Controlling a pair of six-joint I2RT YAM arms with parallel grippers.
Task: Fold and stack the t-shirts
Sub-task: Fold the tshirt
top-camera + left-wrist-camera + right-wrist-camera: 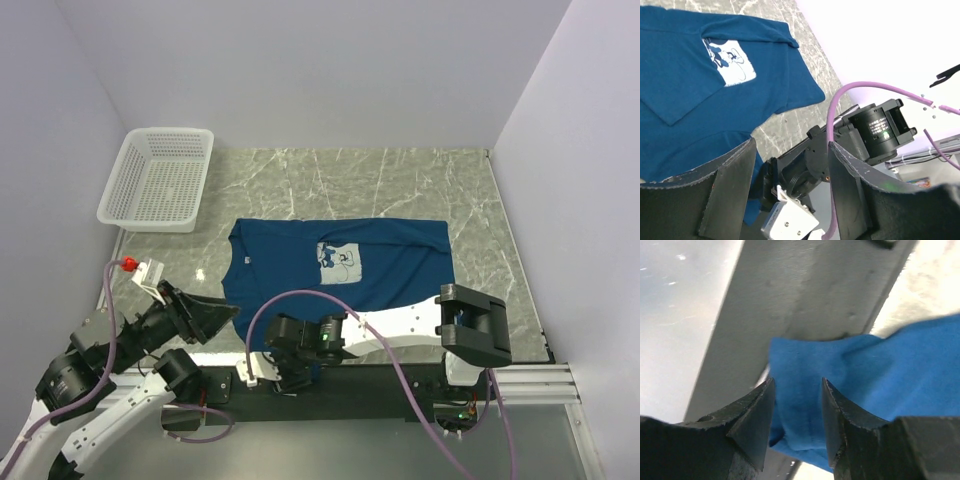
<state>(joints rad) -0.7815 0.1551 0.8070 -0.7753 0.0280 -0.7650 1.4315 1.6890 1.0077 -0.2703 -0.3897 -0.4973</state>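
One navy t-shirt [390, 265], spread flat across the middle of the marble table [400, 180], print side up. On the chest, a pale square print [338, 260] with a blue cartoon figure, no lettering readable on it. At the collar, a small white neck label [243, 258], far too small to read. Long axis left to right in the overhead view: neck toward the left, hem toward the right. Near edge of the cloth partly hidden under the right arm [400, 322], one corner reaching the table's near edge. Down at that edge, the right gripper [797, 385], fingers parted with a bunch of blue cloth in the gap, not pinched. Just off the neck end, the left gripper [791, 145], jaws spread wide on nothing. On the right arm's motor [892, 117], a sticker [879, 132] with print too fine to make out. Well apart at the far left corner, a white mesh basket [160, 180].
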